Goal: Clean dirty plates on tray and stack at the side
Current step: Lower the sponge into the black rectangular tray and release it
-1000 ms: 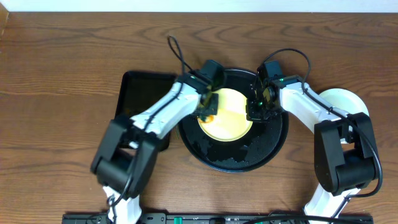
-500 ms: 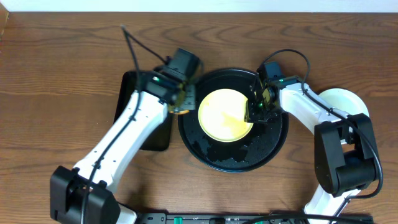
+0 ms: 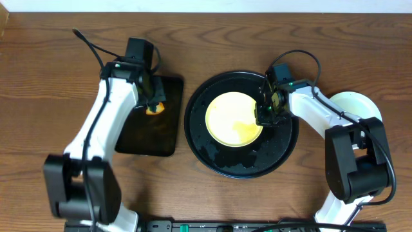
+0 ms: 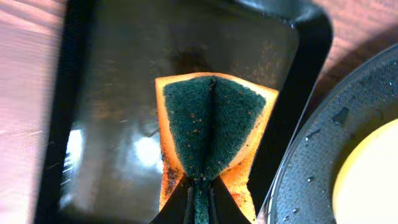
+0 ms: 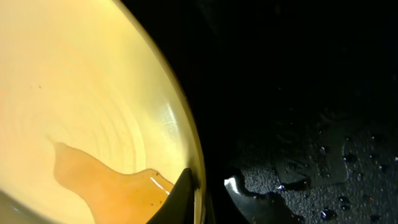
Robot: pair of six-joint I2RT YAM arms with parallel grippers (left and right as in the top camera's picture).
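Observation:
A pale yellow plate (image 3: 233, 119) sits in the large round black tray (image 3: 241, 162), with a pool of brownish liquid at its lower right; it also shows in the right wrist view (image 5: 81, 106). My right gripper (image 3: 265, 116) is shut on the plate's right rim (image 5: 198, 199). My left gripper (image 3: 154, 103) is shut on an orange sponge with a green scouring face (image 4: 208, 134), held over the small rectangular black tray (image 3: 149, 138). A stack of pale plates (image 3: 355, 104) lies on the table at the right, partly hidden by my right arm.
The rectangular tray (image 4: 106, 124) lies just left of the round tray (image 4: 311, 174). Water drops lie on the round tray's floor (image 5: 311, 180). Brown wood tabletop (image 3: 58, 77) surrounds both trays.
My left arm has carried the sponge off the yellow plate and left, to over the rectangular tray. The right gripper has stayed on the plate's rim.

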